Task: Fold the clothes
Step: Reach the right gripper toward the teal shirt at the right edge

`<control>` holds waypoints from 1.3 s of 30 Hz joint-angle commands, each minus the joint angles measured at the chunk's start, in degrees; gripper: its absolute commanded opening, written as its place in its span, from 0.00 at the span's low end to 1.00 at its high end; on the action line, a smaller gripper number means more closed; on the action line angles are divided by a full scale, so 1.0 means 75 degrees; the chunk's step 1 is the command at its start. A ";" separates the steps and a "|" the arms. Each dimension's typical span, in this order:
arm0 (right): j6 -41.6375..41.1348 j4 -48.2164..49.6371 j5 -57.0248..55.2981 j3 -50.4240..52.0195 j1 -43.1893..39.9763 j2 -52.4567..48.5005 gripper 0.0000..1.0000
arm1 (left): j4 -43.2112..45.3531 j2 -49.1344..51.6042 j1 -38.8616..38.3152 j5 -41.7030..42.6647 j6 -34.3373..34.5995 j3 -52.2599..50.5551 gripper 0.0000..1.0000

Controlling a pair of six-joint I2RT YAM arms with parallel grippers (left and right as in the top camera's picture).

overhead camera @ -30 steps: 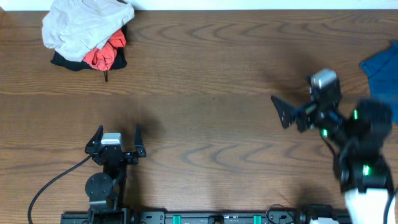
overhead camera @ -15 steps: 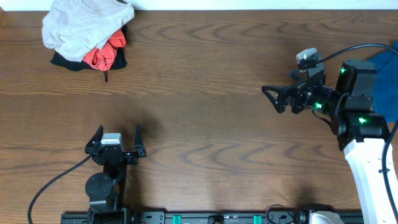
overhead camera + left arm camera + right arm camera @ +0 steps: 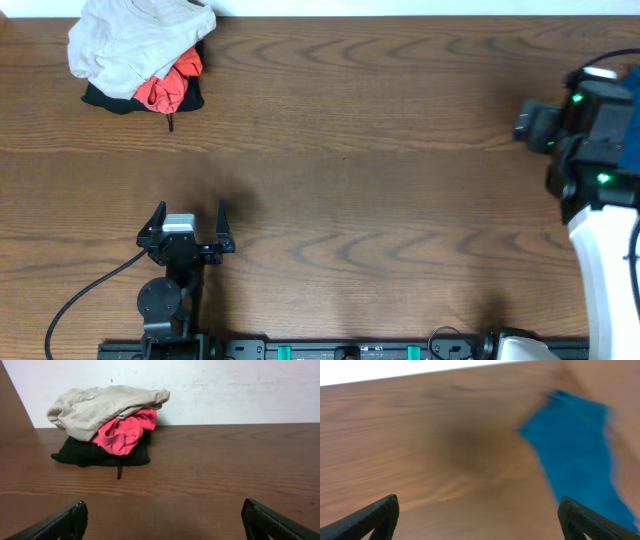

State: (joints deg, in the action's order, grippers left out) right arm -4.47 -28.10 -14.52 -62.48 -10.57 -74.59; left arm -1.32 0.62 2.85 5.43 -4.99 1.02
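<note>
Ana: Where did the blue shirt (image 3: pixel 580 455) lie?
Ben: At the far right edge of the table (image 3: pixel 350 150). It was blurred in the right wrist view and ran off the frame. Overhead, the right arm hid most of it.
Ana: And the right gripper (image 3: pixel 480 517)?
Ben: Its jaws were spread wide with nothing between them. It was aimed at bare wood just left of the cloth and was not touching it.
Ana: How should the reach go?
Ben: I judged it best to come down on the shirt's near edge, pinch one layer at a hem or sleeve, and drag it toward the middle, where both arms could spread it flat. A grab into the bulk would likely bunch it.
Ana: The left gripper (image 3: pixel 188 215)?
Ben: Also wide and empty, near the front, facing the pile of other clothes (image 3: pixel 140 55) in the far left corner.
Ana: What differed from a second before?
Ben: The right arm had swung from the table's middle out to the right edge. The left arm and the pile had not moved.
</note>
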 commanded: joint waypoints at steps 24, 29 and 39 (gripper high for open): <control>-0.0230 -0.0903 0.0956 -0.3567 -0.2457 -0.4264 0.99 | -0.0289 -0.0052 0.0026 0.0192 -0.0125 -0.0105 0.98; -0.0866 -0.0093 0.1169 -0.3567 -0.2669 -0.4427 0.99 | -0.0289 -0.0052 0.0026 0.0192 -0.0125 -0.0105 0.98; -0.1381 0.0772 0.1151 -0.3567 -0.2652 -0.5566 0.97 | -0.0289 -0.0052 0.0026 0.0192 -0.0125 -0.0105 0.98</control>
State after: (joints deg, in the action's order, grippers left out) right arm -11.99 -22.90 -6.20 -88.44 -30.09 -112.86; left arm -1.34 0.62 2.85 5.45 -4.97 1.02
